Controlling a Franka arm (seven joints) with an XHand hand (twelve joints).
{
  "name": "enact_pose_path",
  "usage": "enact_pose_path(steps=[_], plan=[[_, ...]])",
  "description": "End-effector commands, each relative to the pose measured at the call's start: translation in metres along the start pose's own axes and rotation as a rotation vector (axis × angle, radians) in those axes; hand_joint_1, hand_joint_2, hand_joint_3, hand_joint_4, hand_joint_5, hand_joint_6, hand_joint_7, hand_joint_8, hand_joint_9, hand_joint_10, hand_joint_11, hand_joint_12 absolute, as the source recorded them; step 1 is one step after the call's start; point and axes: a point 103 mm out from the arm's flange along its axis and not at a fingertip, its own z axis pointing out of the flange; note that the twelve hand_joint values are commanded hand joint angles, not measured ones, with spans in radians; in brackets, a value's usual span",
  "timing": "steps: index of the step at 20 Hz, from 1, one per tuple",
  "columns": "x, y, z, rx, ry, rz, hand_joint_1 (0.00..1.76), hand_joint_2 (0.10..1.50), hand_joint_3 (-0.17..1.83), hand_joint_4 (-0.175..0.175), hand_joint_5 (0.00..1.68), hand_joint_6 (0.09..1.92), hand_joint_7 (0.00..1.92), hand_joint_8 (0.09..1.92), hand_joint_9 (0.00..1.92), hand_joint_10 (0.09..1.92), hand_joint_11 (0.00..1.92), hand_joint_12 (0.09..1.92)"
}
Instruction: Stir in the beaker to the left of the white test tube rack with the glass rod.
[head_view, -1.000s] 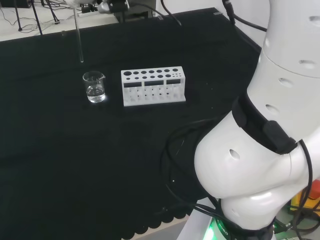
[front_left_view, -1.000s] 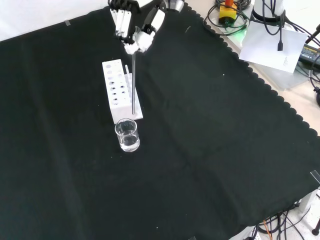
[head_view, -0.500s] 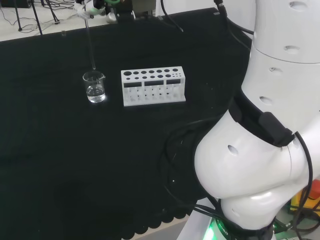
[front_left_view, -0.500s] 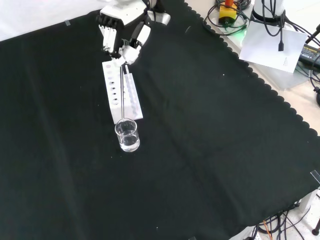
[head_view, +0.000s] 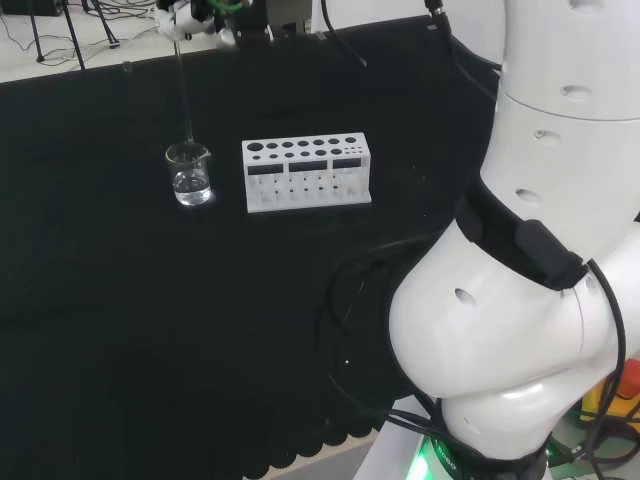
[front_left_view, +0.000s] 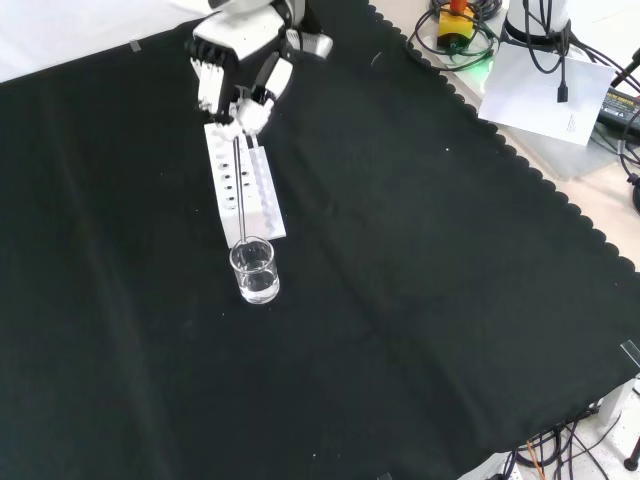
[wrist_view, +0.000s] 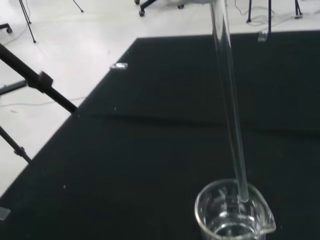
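A: What moved? From a second ago I've brought the hand (front_left_view: 235, 70) left in the front view, out over the far end of the white test tube rack (front_left_view: 241, 182), and the glass rod (front_left_view: 238, 190) has come down — its tip was hanging above and left of the beaker (head_view: 189, 174) in the head view; now it sits at the rim.

B: Hand state?

A: Fingers curled, pinching the rod's top end between fingertips and thumb. The rod hangs nearly upright.

B: Is the tip in the water?

A: In the wrist view the tip is just inside the rim, above the clear liquid — I can't tell if it touches. The beaker stands just left of the rack in the head view.

B: Progress?

A: Rod held and lined up. I judge the last lowering and all the stirring are left.
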Motion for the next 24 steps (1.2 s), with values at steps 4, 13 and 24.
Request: enact_pose_path(steps=[4, 13, 24], plan=[[0.0, 0.013, 0.033, 0.025, -0.018, 0.001, 1.27, 1.14, 0.0, -0.175, 0.96, 0.71, 0.93, 1.4, 1.64, 0.97, 1.68, 0.78], [-0.008, 0.004, 0.069, 0.005, 0.03, -0.032, 1.27, 1.14, 0.0, -0.175, 0.96, 0.71, 0.93, 1.4, 1.64, 0.97, 1.67, 0.79], [0.012, 0.013, 0.074, 0.02, 0.013, -0.069, 1.27, 1.14, 0.0, -0.175, 0.96, 0.71, 0.93, 1.4, 1.64, 0.98, 1.67, 0.79]])
